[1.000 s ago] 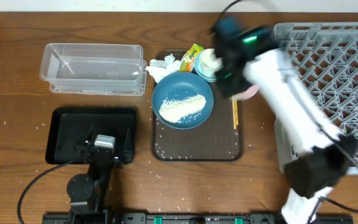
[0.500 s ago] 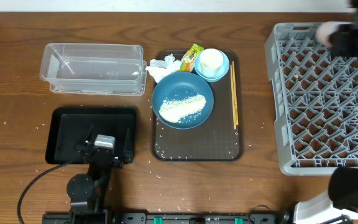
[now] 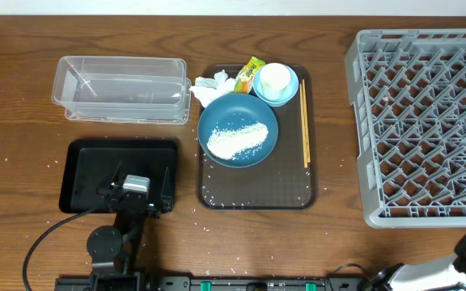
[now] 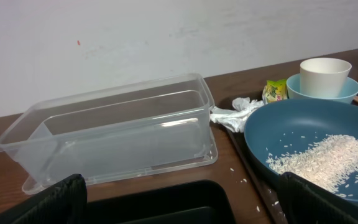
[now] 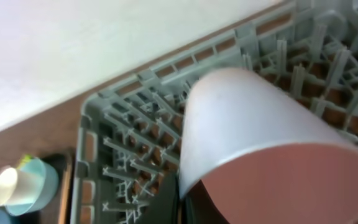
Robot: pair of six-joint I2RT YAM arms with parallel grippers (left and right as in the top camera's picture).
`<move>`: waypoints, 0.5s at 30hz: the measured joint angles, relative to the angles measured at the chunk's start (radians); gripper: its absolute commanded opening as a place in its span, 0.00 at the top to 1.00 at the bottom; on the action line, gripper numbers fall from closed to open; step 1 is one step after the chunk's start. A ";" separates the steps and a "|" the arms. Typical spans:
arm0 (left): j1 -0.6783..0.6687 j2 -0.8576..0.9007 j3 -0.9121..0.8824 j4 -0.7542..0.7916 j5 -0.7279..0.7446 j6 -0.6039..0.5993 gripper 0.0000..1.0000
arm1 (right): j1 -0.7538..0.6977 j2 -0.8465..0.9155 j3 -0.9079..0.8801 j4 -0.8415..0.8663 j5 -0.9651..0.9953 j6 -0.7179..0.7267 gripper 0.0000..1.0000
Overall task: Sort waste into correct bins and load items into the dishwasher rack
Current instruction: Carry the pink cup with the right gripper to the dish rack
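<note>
My right gripper (image 5: 194,202) is shut on the pink cup (image 5: 253,124) and holds it tilted over the grey dishwasher rack (image 5: 135,137); that gripper is outside the overhead view. The rack (image 3: 427,121) stands at the right. On the brown tray (image 3: 257,194) lie the dark blue plate (image 3: 241,113) with rice (image 3: 237,139), the white cup (image 3: 273,78) inside the light blue bowl (image 3: 291,89), the chopsticks (image 3: 304,121), the tissue (image 3: 209,87) and the wrapper (image 3: 252,74). My left gripper (image 3: 136,190) is open and empty over the black tray (image 3: 87,174), near the clear tub (image 3: 120,89).
Loose rice grains are scattered on the brown tray's front part and on the table near it. In the left wrist view the clear tub (image 4: 117,137) is straight ahead and the blue plate (image 4: 303,130) is to the right. A wall runs behind the table.
My right arm has swung from above the brown tray to the rack with the pink cup and its gripper has left the overhead view. The left arm has not moved.
</note>
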 measured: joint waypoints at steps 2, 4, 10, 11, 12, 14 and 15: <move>0.000 0.000 0.000 0.000 0.000 0.000 0.00 | -0.040 0.006 -0.066 0.116 -0.123 0.002 0.99; 0.000 0.000 0.000 0.000 0.000 0.000 0.00 | -0.068 0.010 -0.131 0.238 -0.246 0.003 0.99; 0.000 0.000 0.000 0.000 0.000 0.000 0.00 | -0.089 0.052 -0.241 0.374 -0.467 0.004 0.99; 0.000 0.000 0.000 0.000 0.000 0.000 0.00 | -0.089 0.067 -0.247 0.380 -0.482 0.003 0.99; 0.000 0.000 0.000 0.000 0.000 0.000 0.00 | -0.086 0.085 -0.253 0.386 -0.498 0.004 0.99; 0.000 0.000 0.000 0.000 0.000 0.000 0.00 | -0.083 0.122 -0.259 0.400 -0.521 0.004 0.99; 0.000 0.000 0.000 0.000 0.000 0.000 0.00 | -0.081 0.140 -0.260 0.409 -0.533 0.004 0.99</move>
